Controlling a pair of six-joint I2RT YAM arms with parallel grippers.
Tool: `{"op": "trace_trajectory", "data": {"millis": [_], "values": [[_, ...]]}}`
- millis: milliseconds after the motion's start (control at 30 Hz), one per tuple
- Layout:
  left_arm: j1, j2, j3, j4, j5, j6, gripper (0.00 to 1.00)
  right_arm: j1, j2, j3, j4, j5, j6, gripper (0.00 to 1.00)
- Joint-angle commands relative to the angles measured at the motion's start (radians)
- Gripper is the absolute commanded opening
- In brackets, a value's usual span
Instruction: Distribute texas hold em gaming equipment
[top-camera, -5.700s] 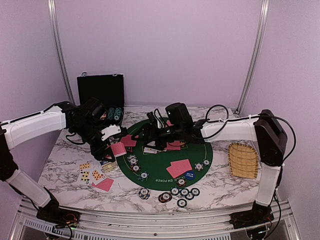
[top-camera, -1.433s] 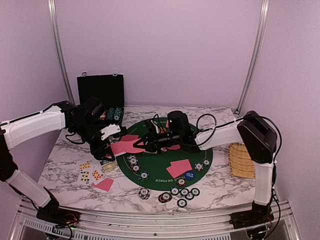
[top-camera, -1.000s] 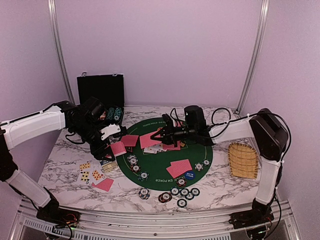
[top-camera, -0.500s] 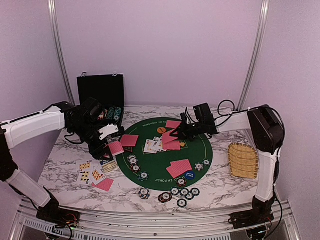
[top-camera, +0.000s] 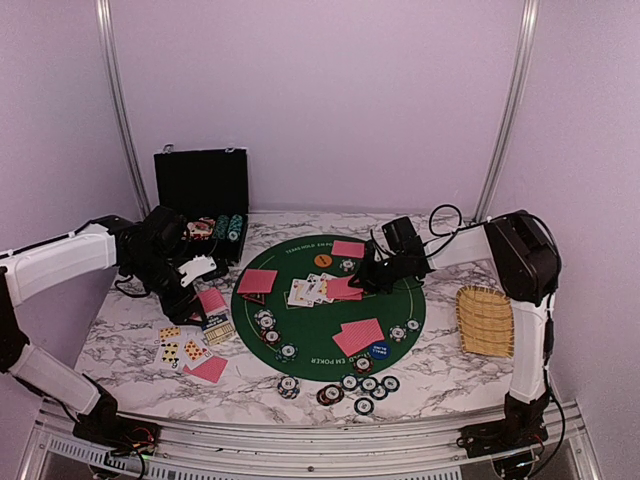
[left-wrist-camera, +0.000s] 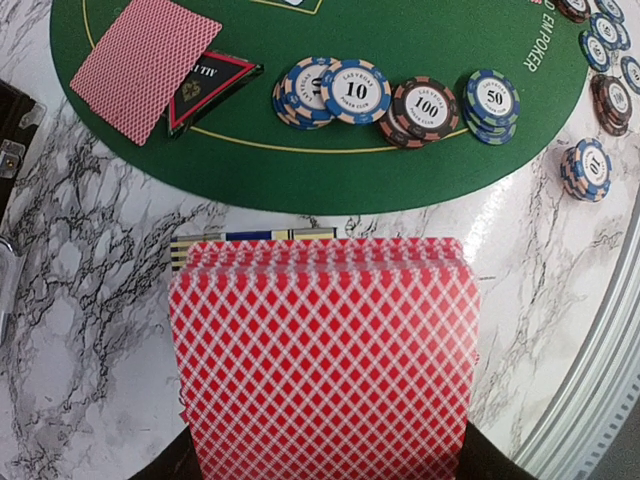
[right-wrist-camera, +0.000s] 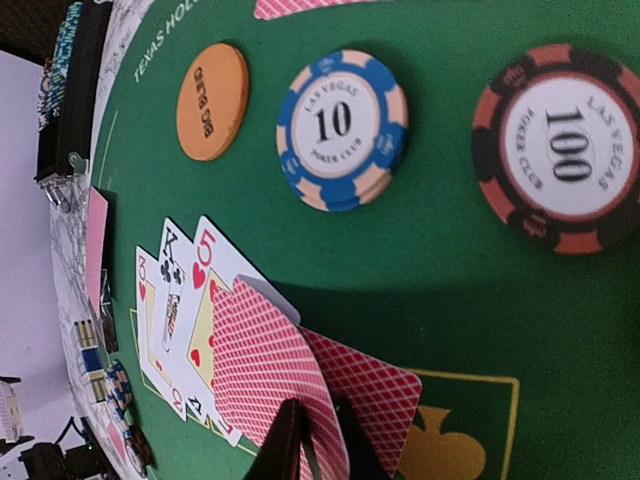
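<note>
In dealing, the deck (left-wrist-camera: 320, 370) is clamped in the left claw (left-wrist-camera: 322, 468); the card (right-wrist-camera: 270, 370) at the barely parted right claw (right-wrist-camera: 320, 440), grip uncertain, must be let go.

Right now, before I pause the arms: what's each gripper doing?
Left gripper: closed on the deck of red-backed cards.
Right gripper: jaws narrow at a red-backed card; grip cannot be told.

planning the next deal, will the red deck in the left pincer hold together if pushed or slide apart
The red deck probably shears easily: its upper edges already sit staggered. Those edges look thin, so single cards likely flex and weigh little.
</note>
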Motion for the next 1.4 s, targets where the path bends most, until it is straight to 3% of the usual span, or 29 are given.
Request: {"op": "trace_trajectory", "data": {"millis": [0, 567, 700, 1233, 1367], "values": [[0.045, -0.046, -0.029, 0.042, -0.003, 0.019, 0.00, 0.005, 0.003, 0.007, -0.047, 0.095, -0.047, 0.17], [0.137, -0.100, -0.225, 0.141, -0.059, 0.080, 0.00, 0.033, -0.116, -0.004, -0.150, 0.269, -0.109, 0.74], [0.173, -0.097, -0.253, 0.163, -0.072, 0.092, 0.00, 0.036, -0.200, -0.027, -0.167, 0.294, -0.114, 0.98], [0.232, -0.071, -0.394, 0.328, -0.123, 0.147, 0.01, 0.046, -0.475, -0.152, -0.216, 0.300, -0.094, 0.99], [0.232, -0.032, -0.404, 0.345, -0.122, 0.152, 0.31, 0.050, -0.526, -0.186, -0.235, 0.312, -0.098, 0.99]]}}
